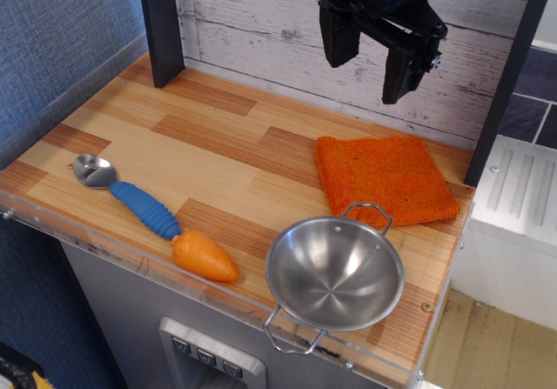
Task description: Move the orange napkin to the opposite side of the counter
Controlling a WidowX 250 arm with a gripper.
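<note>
Gripper (372, 58) hangs above the desk (218, 145), jaws spread and empty. Orange napkin (385, 178) lies flat, just behind the steel bowl (334, 271).

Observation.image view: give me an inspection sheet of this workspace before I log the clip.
Surface: counter, wood-plank pattern, clear edge strip.
Job's things: orange napkin lies flat at the right rear, untouched.
Clutter: steel bowl in front of the napkin, its handle overlapping the napkin's edge; blue-handled spoon; orange carrot at the spoon handle's end.
Grippers: gripper open, raised above the napkin, holding nothing.
Cables: one at the top edge.
Surroundings: whitewashed plank back wall; blue wall left.
</note>
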